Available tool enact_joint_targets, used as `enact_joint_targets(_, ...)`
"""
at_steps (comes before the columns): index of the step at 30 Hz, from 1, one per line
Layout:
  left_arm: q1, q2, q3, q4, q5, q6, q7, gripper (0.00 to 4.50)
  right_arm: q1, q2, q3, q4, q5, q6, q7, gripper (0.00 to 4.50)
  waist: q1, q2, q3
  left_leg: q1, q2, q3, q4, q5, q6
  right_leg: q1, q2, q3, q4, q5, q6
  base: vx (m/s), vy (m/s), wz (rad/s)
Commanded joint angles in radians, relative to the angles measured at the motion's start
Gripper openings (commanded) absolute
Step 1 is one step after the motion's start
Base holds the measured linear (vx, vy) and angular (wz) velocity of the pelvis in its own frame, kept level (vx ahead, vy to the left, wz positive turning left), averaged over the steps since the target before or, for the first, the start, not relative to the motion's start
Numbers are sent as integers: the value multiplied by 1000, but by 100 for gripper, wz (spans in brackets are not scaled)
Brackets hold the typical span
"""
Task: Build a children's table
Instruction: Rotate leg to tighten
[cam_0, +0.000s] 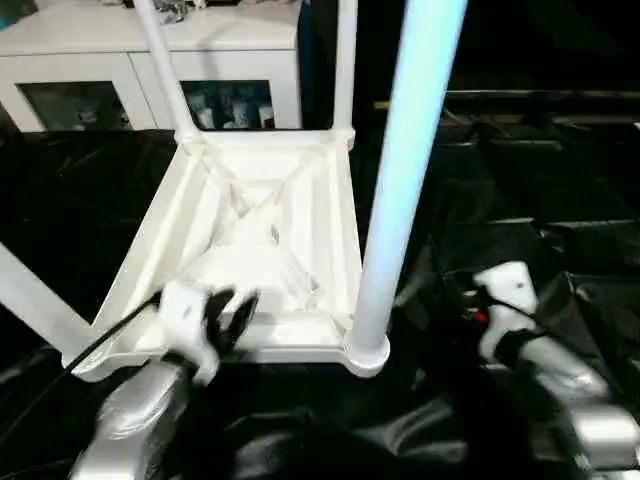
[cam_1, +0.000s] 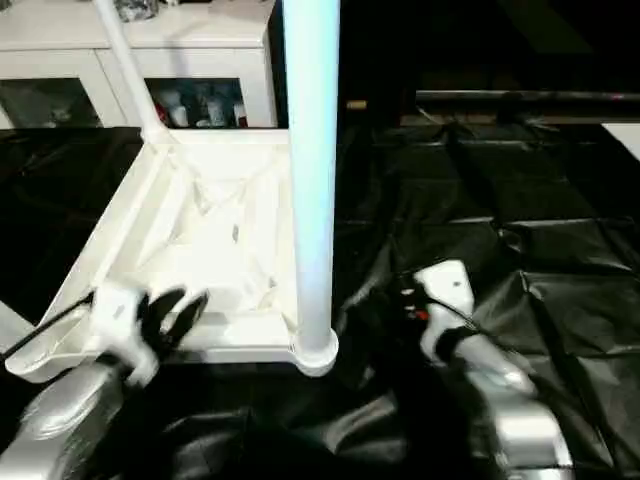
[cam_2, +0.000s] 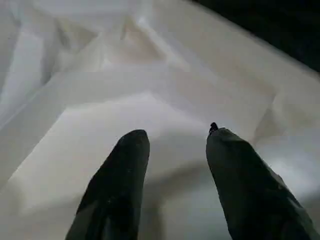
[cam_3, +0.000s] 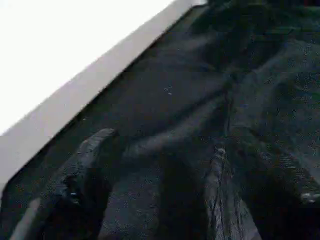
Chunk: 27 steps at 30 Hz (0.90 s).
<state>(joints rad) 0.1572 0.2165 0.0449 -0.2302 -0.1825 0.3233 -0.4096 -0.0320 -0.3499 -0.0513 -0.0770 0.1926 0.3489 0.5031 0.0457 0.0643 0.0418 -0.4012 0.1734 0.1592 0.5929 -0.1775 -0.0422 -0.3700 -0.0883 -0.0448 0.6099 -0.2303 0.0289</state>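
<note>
Table top (cam_0: 255, 245) lies underside-up on the black sheet (cam_0: 560, 200) with legs standing in its sockets; my left gripper (cam_0: 228, 318), fingers parted and empty over the near rim, could nudge it and tip the near leg (cam_0: 405, 180), while my right gripper (cam_3: 155, 190), open, idles beside.

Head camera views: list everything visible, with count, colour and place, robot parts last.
Table top: one, white, upside down on the sheeting, ribbed underside up.
Legs: four, white, one standing in each corner socket.
Sheeting: one, black, crinkled, under everything.
Cabinet: one, white with glass doors, behind the table.
Left claw: black fingers apart, over the table top's near rim.
Right claw: fingers apart, over the sheeting right of the table.
</note>
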Motion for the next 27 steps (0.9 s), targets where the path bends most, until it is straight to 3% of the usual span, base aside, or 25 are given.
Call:
enact_joint_targets(1, -5, -3, 18, -17, 9, 2, 10, 252, 10, -5, -5, -17, 25, -5, 40, 408, 5, -11, -57, 18, 43, -11, -63, -127, 105, 33, -41, 26, -60, 85, -224, 0, 0, 0)
enact_joint_targets(5, -62, -43, 32, 22, 46, -10, 109, 284, 14, 14, 10, -16, 15, -19, 18, 433, 17, -11, -47, 30, 50, -5, -74, -233, 65, 23, -42, 30, -76, -83, -216, 0, 0, 0)
enact_joint_targets(6, -67, -47, 33, 25, 46, -8, 117, 293, 15, 16, 13, -16, 15, -21, 14, 442, 20, -16, -46, 33, 49, -3, -76, -267, 45, 21, -44, 32, -79, -146, -203, 0, 0, 0)
enact_joint_targets(9, -97, -67, 20, 40, 39, 8, 149, 318, 16, 46, 48, 8, -26, -32, -39, 450, 15, -14, -39, 32, 47, -7, -87, -342, -6, 18, -46, 33, -90, -283, -154, 0, 0, 0)
enact_joint_targets(11, -96, -71, 15, 41, 38, 19, 150, 322, 21, 61, 51, 2, -26, -34, -48, 450, 14, -16, -40, 33, 45, -9, -88, -363, -19, 14, -47, 36, -94, -326, -128, 0, 0, 0)
enact_joint_targets(12, -93, -84, 19, 31, 26, 15, 146, 340, 28, 74, 54, -10, -23, -31, -50, 450, 11, -15, -45, 21, 44, -9, -84, -280, -11, 11, -42, 38, -90, -229, -137, 0, 0, 0)
enact_joint_targets(13, -90, -86, 15, 28, 31, 24, 149, 352, 32, 80, 58, -16, -24, -30, -52, 450, 13, -15, -51, 9, 39, -4, -74, -145, 29, 5, -32, 32, -80, -52, -179, 0, 0, 0)
enact_joint_targets(15, -90, -84, 6, 31, 45, 34, 153, 360, 38, 89, 62, -22, -26, -29, -60, 450, 13, -16, -60, 8, 32, 2, -65, -114, 64, 3, -30, 27, -75, 14, -212, 0, 0, 0)
enact_joint_targets(16, -90, -82, 3, 34, 50, 34, 153, 364, 40, 94, 64, -24, -27, -29, -64, 450, 15, -15, -70, 0, 29, 3, -54, -71, 119, -1, -30, 21, -70, 65, -239, 0, 0, 0)
enact_joint_targets(17, -90, -77, -5, 39, 60, 29, 159, 372, 45, 98, 67, -25, -26, -31, -69, 450, 14, -14, -71, -6, 29, 3, -51, -70, 147, -9, -28, 17, -72, 59, -251, 0, 0, 0)
enact_joint_targets(18, -90, -76, -6, 41, 62, 26, 161, 383, 46, 100, 67, -24, -25, -32, -71, 450, 14, -13, -71, -8, 30, 3, -53, -84, 153, -10, -27, 15, -73, 37, -254, 0, 0, 0)
enact_joint_targets(19, -90, -74, -6, 42, 63, 24, 163, 393, 46, 101, 67, -23, -24, -33, -73, 450, 15, -12, -67, -2, 31, 5, -56, -159, 146, -12, -29, 15, -80, -44, -247, 0, 0, 0)
enact_joint_targets(20, -89, -72, -5, 43, 63, 23, 168, 397, 47, 104, 66, -19, -25, -37, -82, 450, 10, -12, -45, 24, 40, -4, -75, -442, 45, -15, -39, 18, -106, -422, -155, 0, 0, 0)
enact_joint_targets(22, -83, -68, 0, 38, 62, 23, 169, 416, 49, 103, 64, -18, -26, -40, -86, 450, 4, -10, -32, 36, 40, -18, -85, -570, -37, -27, -40, 18, -125, -569, -68, -61, 24, -3)
enact_joint_targets(24, -75, -61, 2, 30, 66, 24, 167, 427, 53, 100, 65, -19, -28, -40, -86, 450, 0, -9, -28, 46, 39, -26, -91, -635, -69, -29, -40, 16, -133, -605, -31, -32, 12, -2)
enact_joint_targets(27, -59, -55, 2, 23, 73, 29, 161, 443, 61, 92, 67, -12, -40, -43, -84, 450, -8, -8, -30, 43, 38, -34, -104, -662, -81, -15, -43, 14, -136, -577, -22, 0, 0, 0)
